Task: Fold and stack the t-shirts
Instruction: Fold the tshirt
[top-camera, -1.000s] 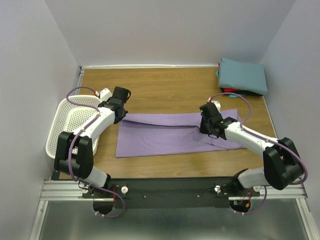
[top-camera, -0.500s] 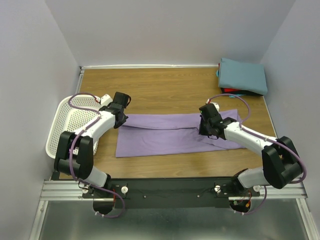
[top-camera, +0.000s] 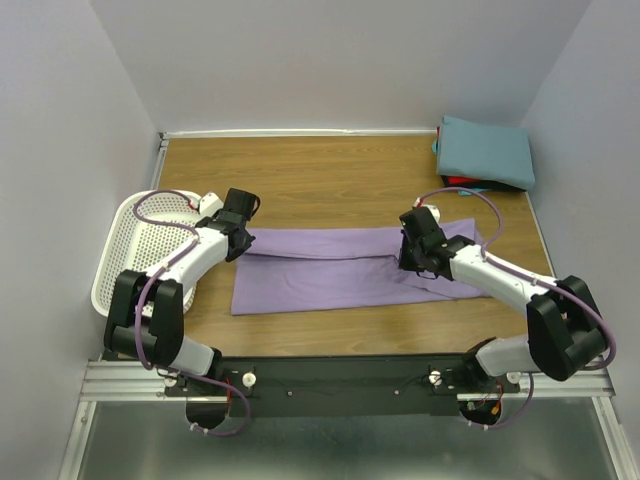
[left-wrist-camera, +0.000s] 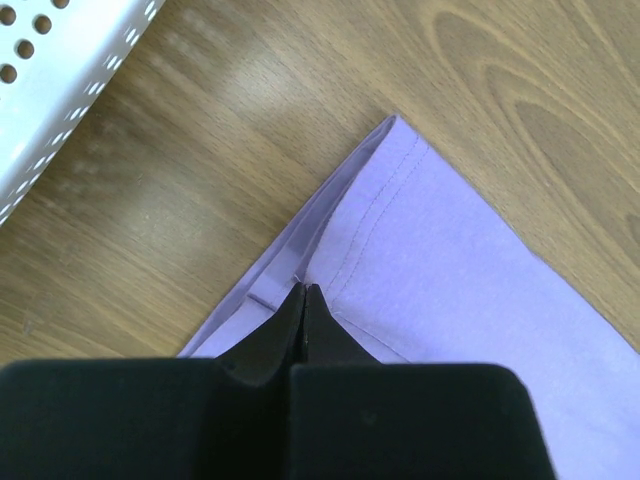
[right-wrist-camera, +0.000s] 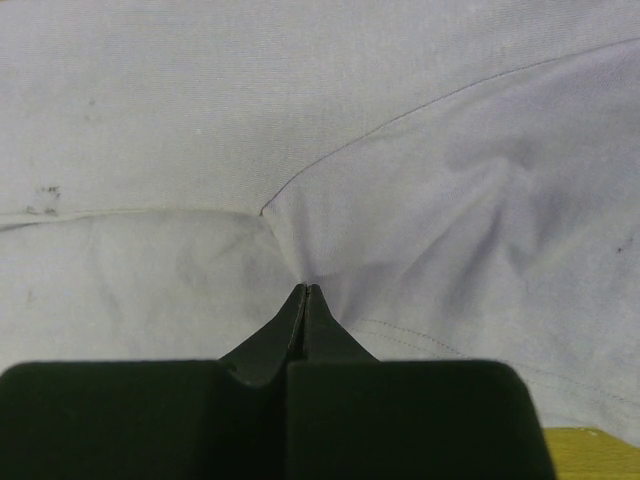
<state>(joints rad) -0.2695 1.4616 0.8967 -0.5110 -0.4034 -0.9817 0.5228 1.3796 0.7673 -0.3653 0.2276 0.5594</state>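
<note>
A large lavender t-shirt (top-camera: 330, 268) lies folded into a long band across the middle of the table. My left gripper (top-camera: 242, 240) is shut on its far left corner, with the hem pinched at the tips (left-wrist-camera: 302, 290). The right gripper (top-camera: 408, 258) is shut on the cloth near the band's right end, and the fabric (right-wrist-camera: 300, 130) puckers toward its tips (right-wrist-camera: 305, 290). A folded teal t-shirt (top-camera: 487, 150) lies on a red one (top-camera: 468, 183) in the far right corner.
A white perforated basket (top-camera: 140, 250) stands at the left table edge beside the left arm, and its wall shows in the left wrist view (left-wrist-camera: 60, 80). Bare wood runs between the lavender shirt and the back wall.
Both grippers have kept their hold. The left one has shifted slightly toward me and down, and the shirt's far edge now lies straighter and flatter on the table.
</note>
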